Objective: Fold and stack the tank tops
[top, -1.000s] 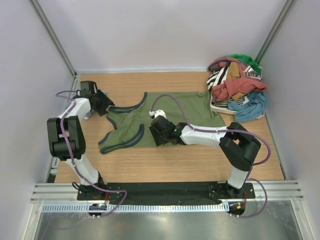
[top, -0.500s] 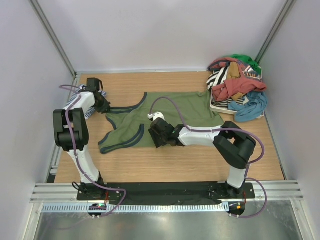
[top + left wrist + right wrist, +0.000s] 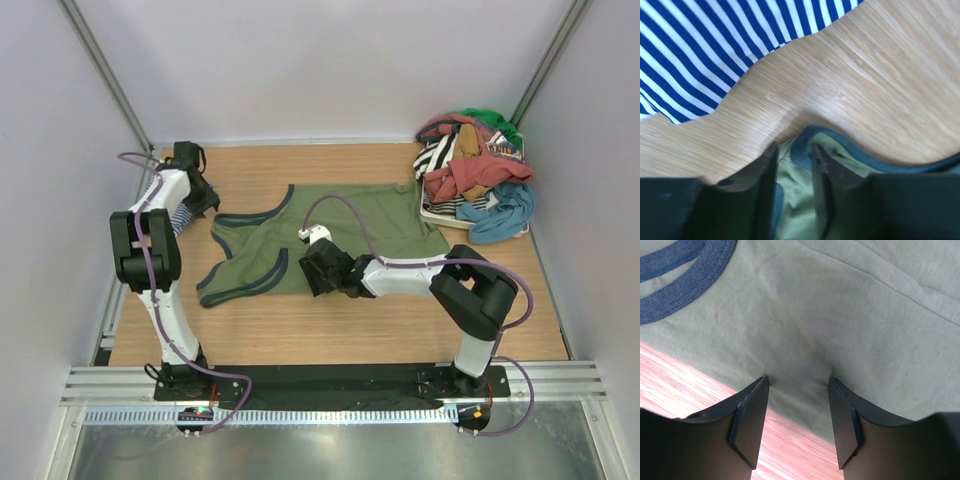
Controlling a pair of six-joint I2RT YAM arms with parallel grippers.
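The olive green tank top with navy trim lies spread flat mid-table. My left gripper is at its far-left strap, and in the left wrist view the gripper is partly open over that strap's navy-trimmed end. The striped tank top lies just beyond, at the table's left edge, partly under the left arm. My right gripper is open, its fingertips pressing down on the green top near its front edge, the gripper straddling the cloth.
A heap of mixed clothes sits on a white tray at the back right corner. Enclosure walls stand close on the left, right and back. Bare wood shows between the green top and the arm bases.
The left gripper has partly closed over the green top's strap end and shifted toward the back left. The right gripper hardly moved and stays open.
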